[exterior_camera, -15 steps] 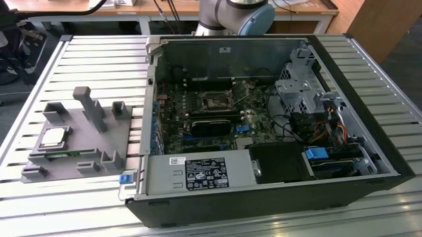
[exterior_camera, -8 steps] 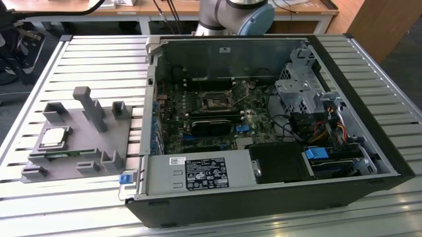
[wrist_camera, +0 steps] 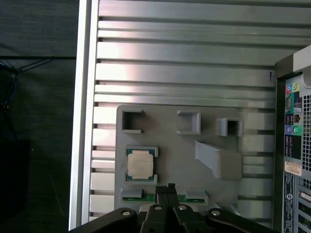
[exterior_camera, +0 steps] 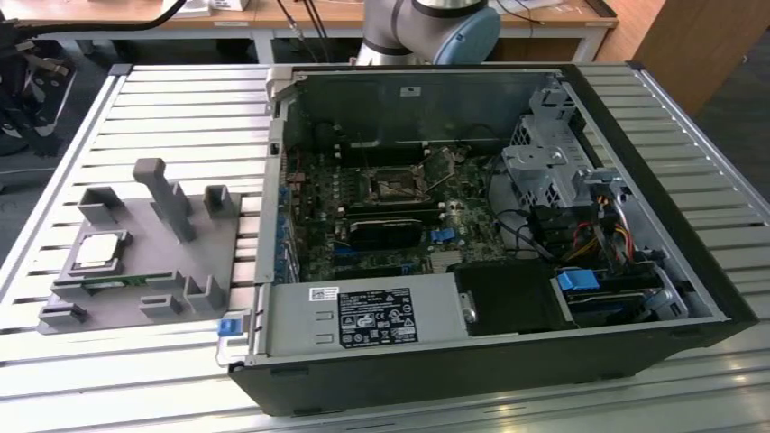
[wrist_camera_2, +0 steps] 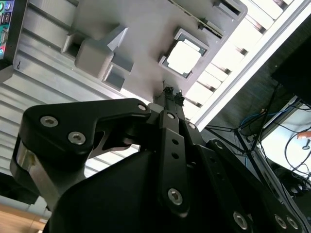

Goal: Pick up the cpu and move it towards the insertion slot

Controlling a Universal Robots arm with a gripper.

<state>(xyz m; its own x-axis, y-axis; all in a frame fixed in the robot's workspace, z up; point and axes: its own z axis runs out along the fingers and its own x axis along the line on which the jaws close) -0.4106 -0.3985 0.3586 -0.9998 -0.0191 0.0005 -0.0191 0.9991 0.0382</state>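
We see a slatted metal tabletop (exterior_camera: pixel 180 117) carrying the grey fixture (exterior_camera: pixel 132 271), with the cpu (wrist_camera: pixel 141 164) seated in it. Our gripper (wrist_camera: pixel 168 187) hangs over it, clenched on nothing. A wooden desk (exterior_camera: pixel 259 18) stands behind.

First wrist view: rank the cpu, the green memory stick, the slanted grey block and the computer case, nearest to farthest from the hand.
From the hand:
1. green memory stick, in the fixture's edge slot, crossing behind the hand's tip.
2. cpu, in its square recess beside that.
3. slanted grey block, on the fixture's case side.
4. computer case, beyond the fixture.
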